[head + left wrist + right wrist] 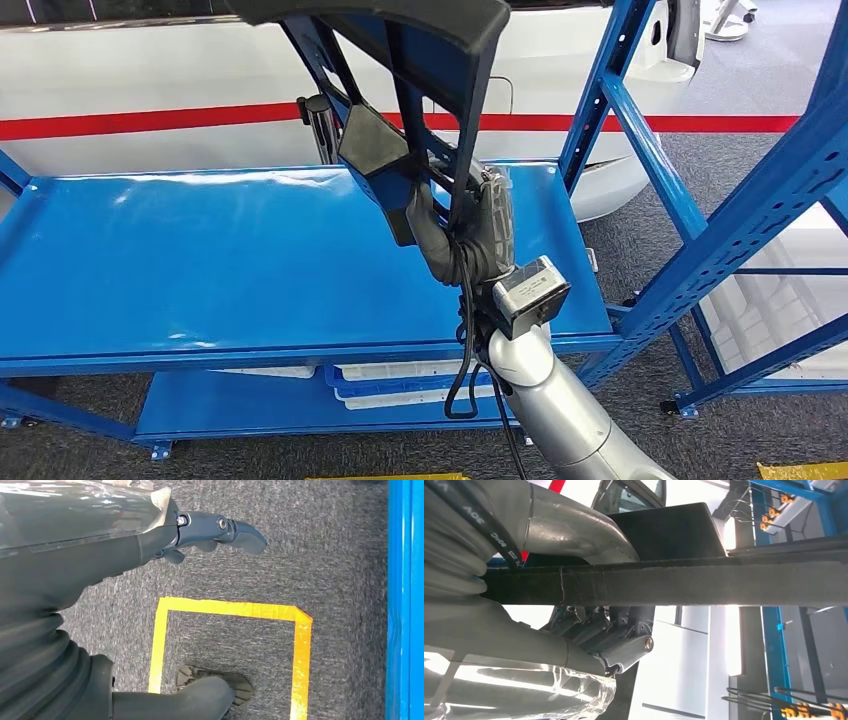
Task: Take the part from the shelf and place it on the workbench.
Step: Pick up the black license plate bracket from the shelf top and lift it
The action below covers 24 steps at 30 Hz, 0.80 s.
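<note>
While gripped, part (420, 60) above shelf (200, 260)

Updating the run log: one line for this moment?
right hand: holds black part above blue shelf | left hand: empty, hanging over floor

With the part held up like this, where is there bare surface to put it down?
The blue shelf top is bare from its left rail across to the right hand, which grips the black part above the right end. The lower shelf is bare at left; white trays crowd its right.
</note>
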Available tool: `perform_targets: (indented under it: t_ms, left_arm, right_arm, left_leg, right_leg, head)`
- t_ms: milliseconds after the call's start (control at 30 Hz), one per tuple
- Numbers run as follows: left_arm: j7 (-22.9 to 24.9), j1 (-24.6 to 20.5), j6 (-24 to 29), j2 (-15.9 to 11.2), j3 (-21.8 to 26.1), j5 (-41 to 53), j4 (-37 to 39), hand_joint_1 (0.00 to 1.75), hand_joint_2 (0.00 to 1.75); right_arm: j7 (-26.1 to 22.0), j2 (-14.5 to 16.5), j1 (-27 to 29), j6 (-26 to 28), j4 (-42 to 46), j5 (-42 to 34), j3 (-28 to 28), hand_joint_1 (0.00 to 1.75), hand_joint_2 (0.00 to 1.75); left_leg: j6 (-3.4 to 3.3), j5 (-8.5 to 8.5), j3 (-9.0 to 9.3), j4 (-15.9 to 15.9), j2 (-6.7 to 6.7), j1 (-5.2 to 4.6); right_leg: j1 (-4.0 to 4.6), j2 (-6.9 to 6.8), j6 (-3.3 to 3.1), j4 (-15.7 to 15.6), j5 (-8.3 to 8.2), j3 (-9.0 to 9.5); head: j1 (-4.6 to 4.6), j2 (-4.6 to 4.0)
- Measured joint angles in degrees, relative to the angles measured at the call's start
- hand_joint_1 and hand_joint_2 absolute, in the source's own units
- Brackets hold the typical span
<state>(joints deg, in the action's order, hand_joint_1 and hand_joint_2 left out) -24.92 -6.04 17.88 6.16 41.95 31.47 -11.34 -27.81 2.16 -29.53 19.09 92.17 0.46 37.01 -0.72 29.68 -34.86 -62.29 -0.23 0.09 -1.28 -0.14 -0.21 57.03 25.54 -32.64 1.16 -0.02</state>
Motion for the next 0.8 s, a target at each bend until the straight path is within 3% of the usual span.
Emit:
perform_targets:
  t_ms: [67,100,133,167,233,300,333,433,467,533,600,633,667,700,733,800]
  left_arm:
    - [0.01,-0.01,-0.05,0.01,0.00,0.07,0.00,0.00,1.75]
    - [0.02,0.00,-0.10,0.00,0.01,0.10,0.00,0.00,1.75]
    - [0.03,-0.01,-0.14,-0.01,0.01,0.16,0.00,0.00,1.75]
    - [0.07,-0.03,-0.19,-0.01,0.00,0.23,0.00,0.00,1.75]
    - [0.13,-0.15,-0.21,-0.02,-0.01,0.36,0.00,0.00,1.75]
    - [0.17,-0.34,-0.29,0.01,-0.01,0.41,0.00,0.00,1.75]
    - [0.19,-0.42,-0.33,0.01,-0.01,0.43,0.00,0.00,1.75]
    - [0.20,-0.56,-0.36,0.03,-0.01,0.44,0.00,0.00,1.75]
    - [0.20,-0.63,-0.36,0.04,-0.01,0.44,0.00,0.00,1.75]
    - [0.19,-0.76,-0.37,0.04,-0.01,0.43,-0.01,0.00,1.75]
    - [0.17,-0.79,-0.39,0.01,0.01,0.42,-0.02,0.00,1.75]
    - [0.16,-0.79,-0.40,0.01,0.01,0.42,-0.01,0.00,1.75]
    - [0.12,-0.79,-0.41,0.01,0.01,0.42,-0.01,0.00,1.75]
    - [0.06,-0.80,-0.39,0.01,0.01,0.43,0.00,0.00,1.75]
    - [-0.03,-0.83,-0.37,0.02,0.01,0.45,0.00,0.00,1.75]
    - [-0.18,-0.89,-0.28,0.06,0.02,0.52,0.00,0.00,1.75]
  right_arm:
    - [-0.02,0.19,0.24,-0.20,-0.15,0.19,-0.03,1.75,1.75]
    - [-0.02,0.21,0.47,-0.29,-0.24,0.31,-0.05,1.75,1.75]
    - [-0.03,0.20,0.72,-0.39,-0.32,0.42,-0.10,1.75,1.75]
    - [-0.04,0.20,0.94,-0.48,-0.38,0.52,-0.17,1.75,1.75]
    - [-0.07,0.22,1.18,-0.59,-0.42,0.64,-0.40,1.75,1.75]
    - [-0.08,0.25,1.22,-0.61,-0.43,0.73,-0.71,1.75,1.75]
    - [-0.09,0.26,1.22,-0.61,-0.43,0.77,-0.83,1.75,1.75]
    - [-0.10,0.23,1.30,-0.61,-0.44,0.84,-0.99,1.75,1.75]
    - [-0.11,0.21,1.31,-0.61,-0.44,0.86,-1.07,1.75,1.75]
    - [-0.14,0.14,1.35,-0.65,-0.44,0.91,-1.28,1.75,1.75]
    - [-0.16,0.09,1.52,-0.85,-0.44,1.07,-1.44,1.75,1.75]
    - [-0.14,0.10,1.67,-1.16,-0.44,1.28,-1.55,1.75,1.75]
    - [-0.09,0.16,1.82,-1.66,-0.44,1.63,-1.75,1.75,1.75]
    - [-0.04,0.31,1.94,-2.23,-0.44,2.04,-1.99,1.75,1.75]
    - [0.03,0.52,1.97,-2.78,-0.43,2.43,-2.26,1.75,1.75]
    - [0.18,1.15,1.91,-3.57,-0.32,2.91,-2.72,1.75,1.75]
  left_leg:
    - [0.83,4.12,-2.96,-7.47,0.02,0.51]
    - [1.18,5.28,-4.06,-10.42,0.03,0.80]
    - [1.47,5.32,-4.25,-11.43,0.05,1.09]
    - [1.74,4.25,-3.24,-10.06,0.07,1.40]
    - [2.36,0.95,1.21,-2.40,0.05,2.01]
    - [2.38,-0.89,4.17,3.41,-0.23,2.06]
    - [2.10,-1.03,4.33,4.22,-0.38,1.86]
    - [0.14,-2.43,3.42,4.44,-0.30,1.17]
    - [-0.61,-3.01,2.99,4.60,-0.17,1.06]
    - [-1.67,-4.11,1.78,4.72,0.01,0.84]
    - [-2.13,-5.18,0.29,4.68,0.07,0.49]
    - [-2.21,-5.75,-0.49,4.66,0.09,0.28]
    - [-2.23,-6.31,-1.21,4.65,0.09,0.06]
    - [-2.22,-6.87,-1.88,4.64,0.07,-0.16]
    - [-2.18,-7.42,-2.47,4.63,0.05,-0.33]
    - [-1.86,-8.46,-3.34,4.63,0.02,-0.68]
  right_leg:
    - [0.01,-0.10,-0.18,0.02,-0.32,-0.43]
    - [-0.03,-0.14,-0.13,0.03,-0.48,-0.66]
    - [-0.10,-0.16,0.00,0.08,-0.66,-0.89]
    - [-0.25,-0.17,0.18,0.17,-0.83,-1.11]
    - [-0.51,-0.15,0.58,0.56,-1.08,-1.54]
    - [-0.29,-0.12,1.17,0.93,-1.43,-2.00]
    - [-0.08,-0.11,1.62,0.92,-1.72,-2.19]
    - [0.02,-0.06,3.14,0.79,-2.24,-2.89]
    - [-0.02,-0.04,3.16,1.88,-1.22,-3.62]
    - [-0.11,-0.03,2.45,7.77,3.03,-6.09]
    - [0.03,-0.01,2.10,15.54,7.05,-8.36]
    - [0.16,-0.01,2.27,17.61,7.80,-8.37]
    - [0.35,-0.01,2.54,17.53,7.57,-7.27]
    - [0.56,-0.01,2.77,15.39,6.71,-5.10]
    - [0.83,-0.01,2.76,11.63,5.73,-2.10]
    - [1.44,-0.02,1.96,3.42,5.23,3.64]
  head:
    - [0.19,0.00]
    - [0.17,0.00]
    - [0.18,0.00]
    - [0.19,0.00]
    - [0.21,0.00]
    - [0.18,0.00]
    - [0.11,0.00]
    - [-0.01,0.00]
    - [-0.09,0.00]
    - [-0.34,0.00]
    - [-0.52,0.01]
    - [-0.54,0.01]
    - [-0.56,0.01]
    - [-0.56,0.01]
    - [-0.57,0.01]
    - [-0.46,0.00]
